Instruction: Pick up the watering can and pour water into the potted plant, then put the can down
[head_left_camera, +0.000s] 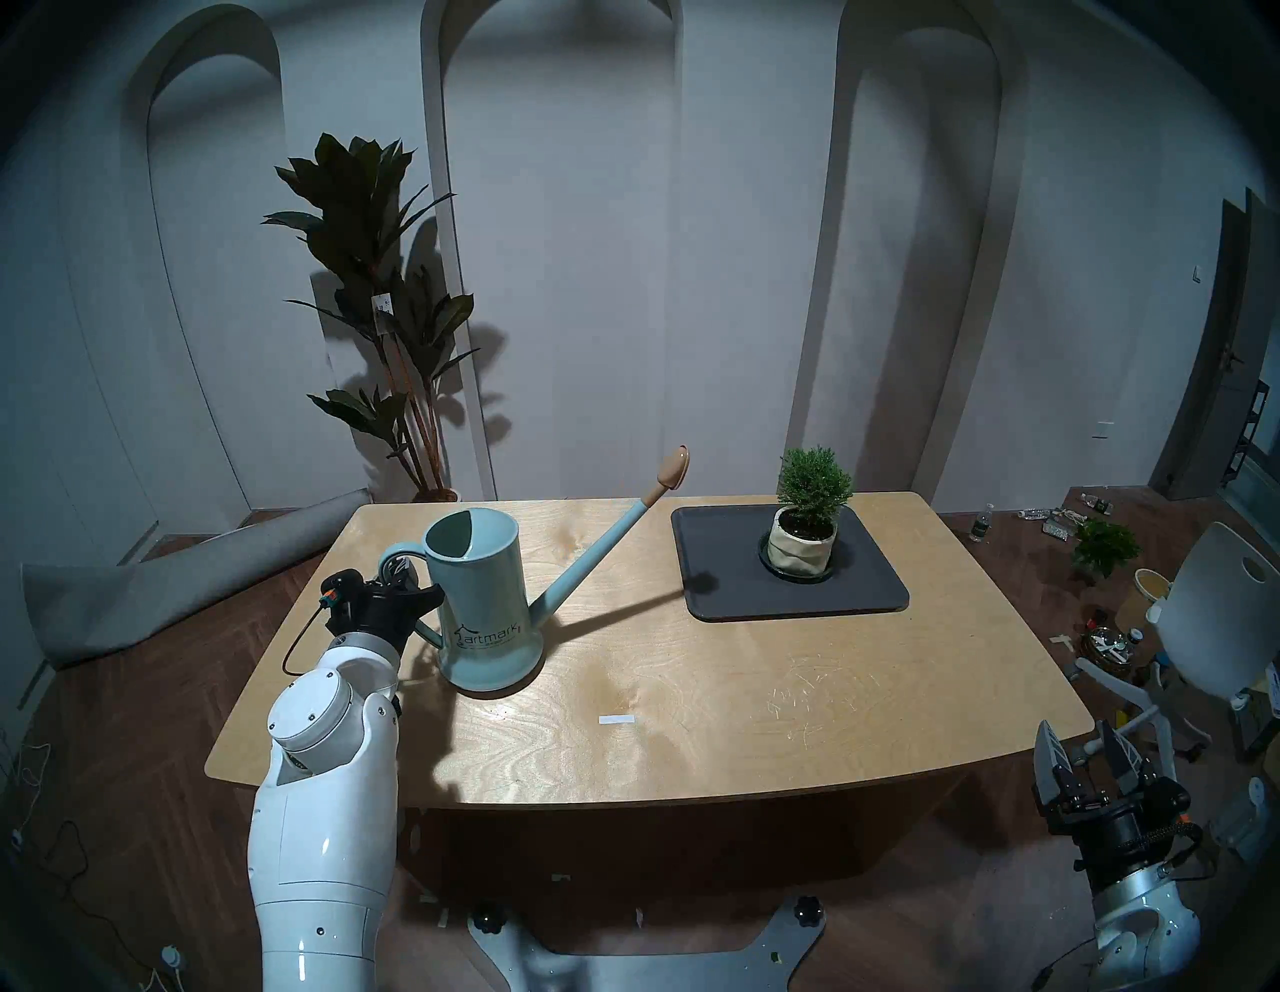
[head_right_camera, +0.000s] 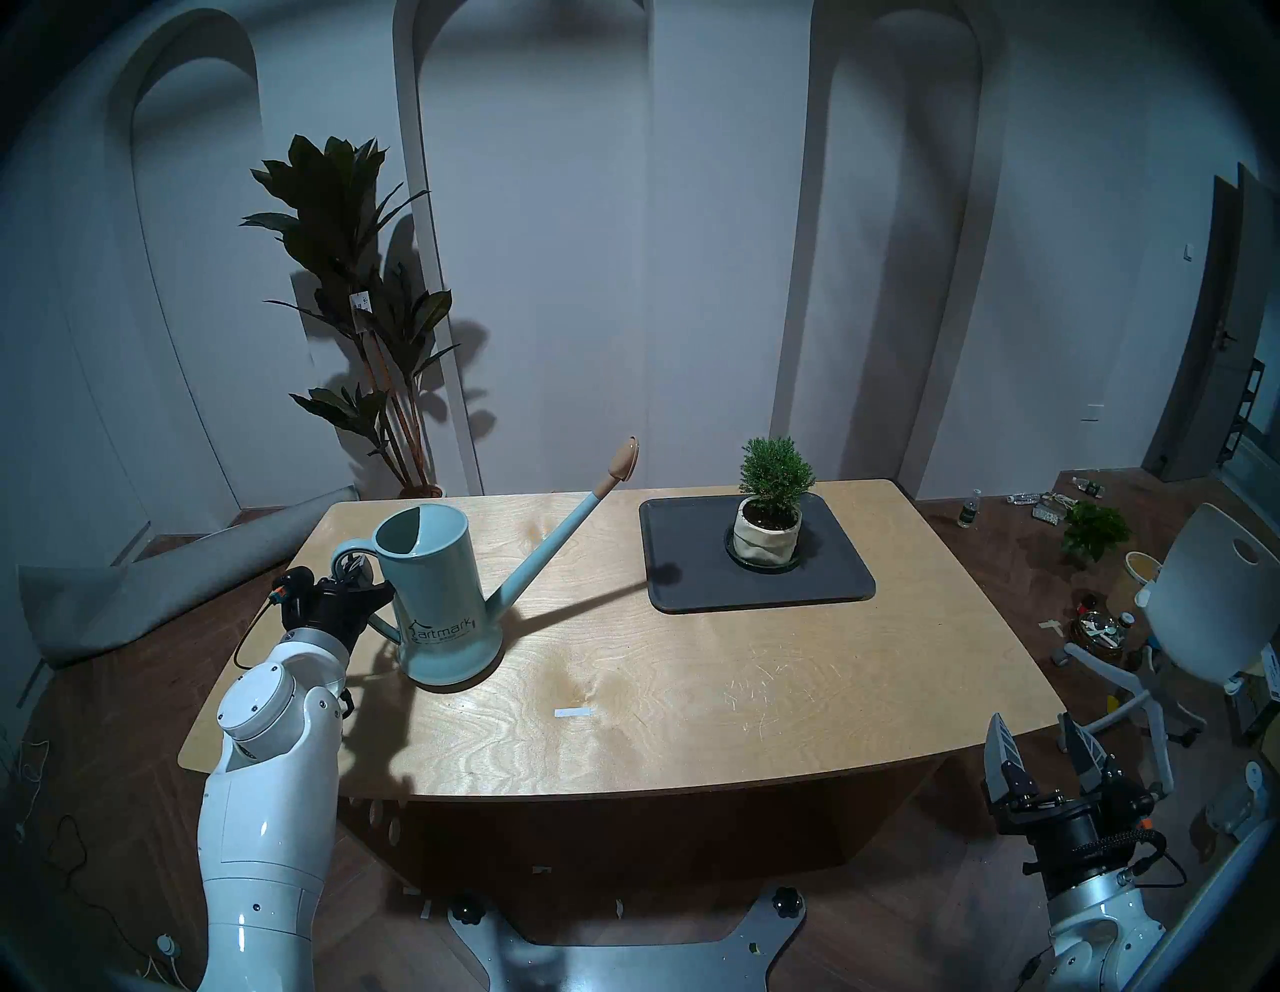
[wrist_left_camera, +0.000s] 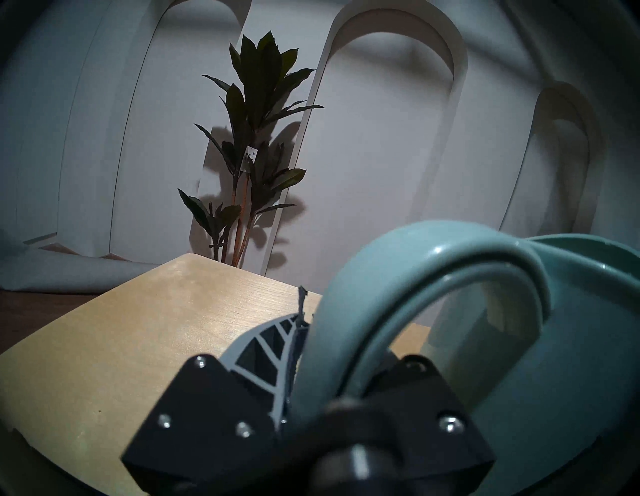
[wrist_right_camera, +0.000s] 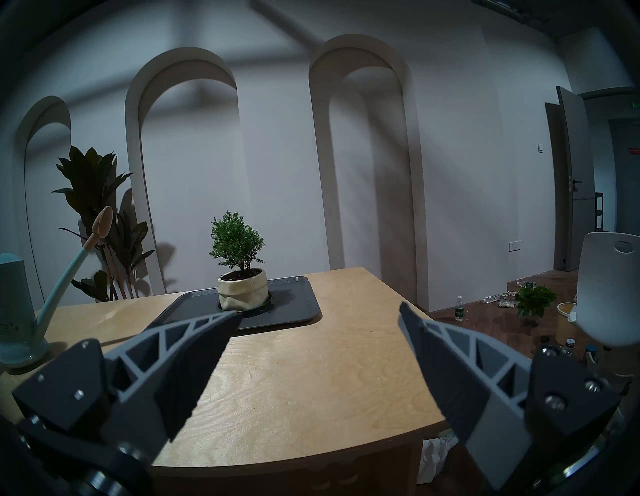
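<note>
The pale teal watering can (head_left_camera: 478, 603) stands upright on the left of the wooden table (head_left_camera: 692, 693), its spout with tan rose tip (head_left_camera: 672, 471) pointing up and right. My left gripper (head_left_camera: 402, 578) is shut on its loop handle (wrist_left_camera: 398, 277) at the can's left side. The potted plant (head_left_camera: 807, 526), a small green shrub in a cream pot on a dark saucer, stands on a dark tray (head_left_camera: 727, 596) at the back right. My right gripper (head_left_camera: 1087, 748) is open and empty, beyond the table's front right corner. From the right wrist view, plant (wrist_right_camera: 240, 273) and can (wrist_right_camera: 15, 311) show.
A tall dark broad-leaved plant (head_left_camera: 381, 312) stands behind the table's back left. A white chair (head_left_camera: 1219, 609), a small leafy plant (head_left_camera: 1105, 547) and clutter are on the floor to the right. A rolled grey mat (head_left_camera: 173, 582) lies at left. A white tape strip (head_left_camera: 616, 719) marks the table.
</note>
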